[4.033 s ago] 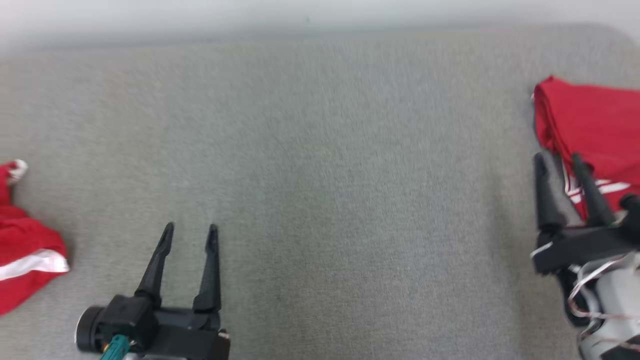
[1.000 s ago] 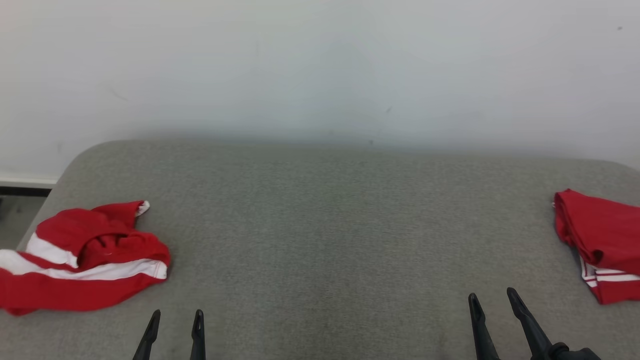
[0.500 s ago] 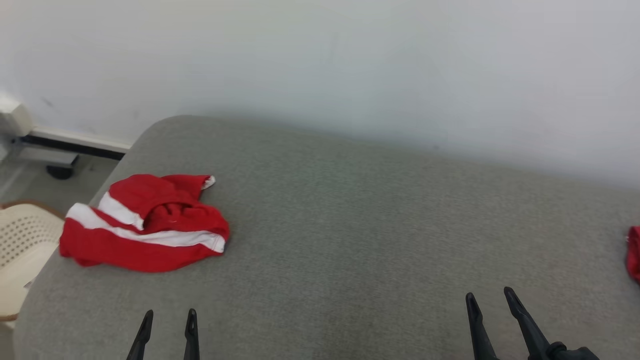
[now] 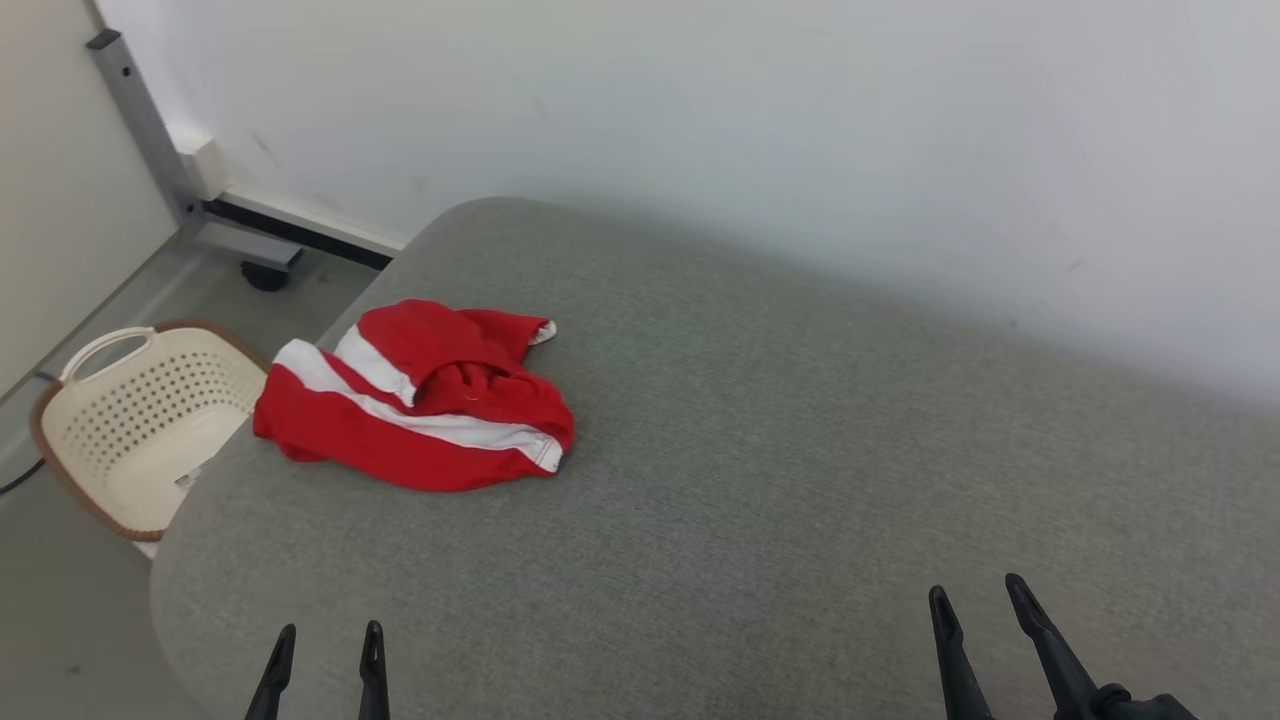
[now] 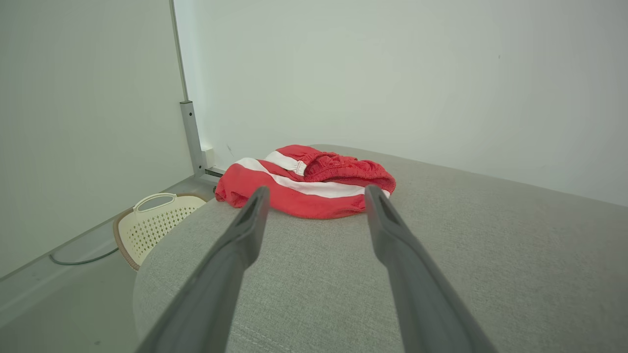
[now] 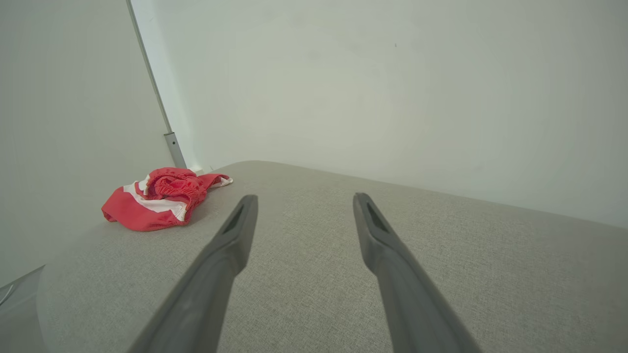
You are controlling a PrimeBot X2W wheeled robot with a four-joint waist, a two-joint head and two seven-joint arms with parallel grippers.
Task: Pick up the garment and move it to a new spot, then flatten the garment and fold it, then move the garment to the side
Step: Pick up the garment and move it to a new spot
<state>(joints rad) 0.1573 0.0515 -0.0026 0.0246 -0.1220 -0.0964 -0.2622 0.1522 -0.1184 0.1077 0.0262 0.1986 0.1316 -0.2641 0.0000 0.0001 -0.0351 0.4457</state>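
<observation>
A crumpled red garment (image 4: pixel 420 410) with white stripes lies in a heap near the far left end of the grey padded table (image 4: pixel 780 480). It shows ahead of the left fingers in the left wrist view as the garment (image 5: pixel 304 181), and far off to the left in the right wrist view as the garment (image 6: pixel 159 198). My left gripper (image 4: pixel 322 645) is open at the bottom left, well short of the garment, nothing between its fingers. My right gripper (image 4: pixel 975 605) is open at the bottom right, over bare table.
A cream perforated laundry basket (image 4: pixel 140 420) stands on the floor just left of the table's end. A grey metal post (image 4: pixel 140 120) and a white wall run behind. The table's rounded left edge drops off beside the garment.
The head camera has turned left: the crumpled garment has shifted toward the middle of the view, the basket has come in, and the other red garment at the right has left the view. Both grippers stay open.
</observation>
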